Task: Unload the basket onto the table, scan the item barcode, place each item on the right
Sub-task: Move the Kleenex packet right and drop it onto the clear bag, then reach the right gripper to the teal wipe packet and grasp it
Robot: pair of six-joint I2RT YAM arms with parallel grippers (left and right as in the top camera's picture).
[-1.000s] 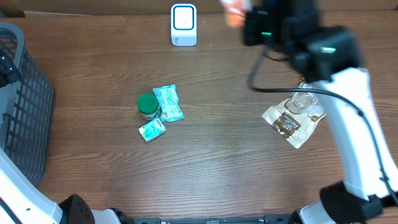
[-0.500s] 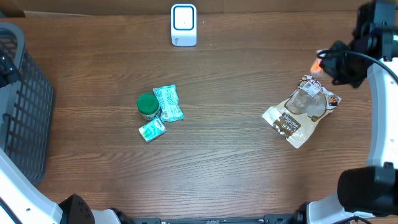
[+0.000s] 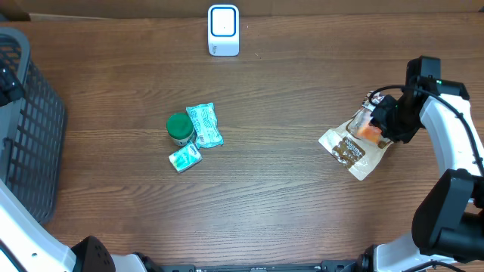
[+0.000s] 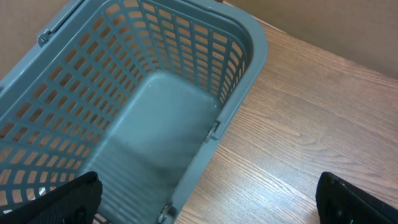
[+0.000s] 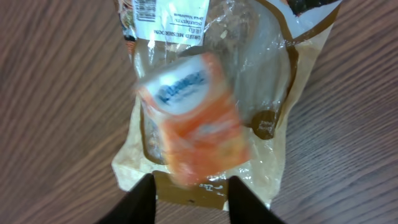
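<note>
A small orange packet [image 3: 368, 130] falls blurred toward a clear-and-brown snack bag [image 3: 349, 149] at the right of the table. In the right wrist view the orange packet [image 5: 196, 121] is in the air just beyond my fingertips, loose above the snack bag [image 5: 273, 74], whose barcode [image 5: 144, 9] faces up. My right gripper [image 5: 189, 200] is open with its jaws apart and nothing between them; overhead, the right gripper [image 3: 384, 121] hovers over the bag. The white scanner [image 3: 224, 30] stands at the back centre. My left gripper [image 4: 208, 200] is open wide over the basket's edge.
A grey plastic basket [image 3: 30, 128] fills the left side, and its rim [image 4: 242, 81] runs under the left wrist. A green tub [image 3: 179, 127], a teal packet [image 3: 204, 125] and a smaller teal packet [image 3: 185, 158] lie left of centre.
My right arm swung from beside the scanner to the right and down over the snack bag. Its jaws opened and the orange packet left them. The left arm stayed still.
</note>
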